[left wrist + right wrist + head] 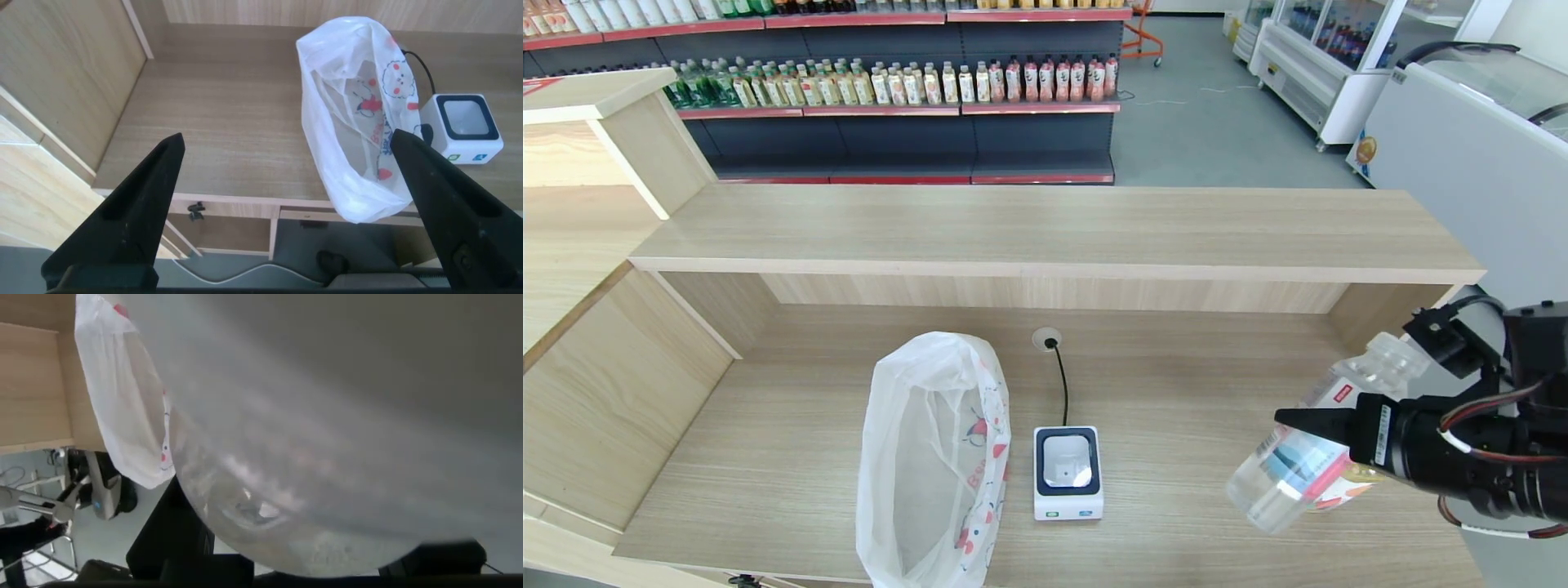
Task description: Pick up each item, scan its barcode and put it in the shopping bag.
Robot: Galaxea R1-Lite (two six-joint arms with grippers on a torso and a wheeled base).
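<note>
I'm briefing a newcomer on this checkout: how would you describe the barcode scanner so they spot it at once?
Find the lower wooden counter under the raised ledge. Right of the white shopping bag stands the barcode scanner, a small white box with a dark-framed window on top; it alone has a black cable.

We work in a recess: the surface [1217,425] is boxed by a left panel [629,392], a back panel [1054,292] and a low right panel [1372,314], with a ledge [1054,229] running across the top of the back. The shopping bag [931,457] stands left of centre near the front, its mouth open upward and free from above. The scanner [1067,472] sits just beside it on the right, its cable [1062,384] trailing to the back. Bare wood lies between bag and left panel, and a broad bare stretch lies right of the scanner — there the tilted bottle [1286,482] hangs over the front corner.
</note>
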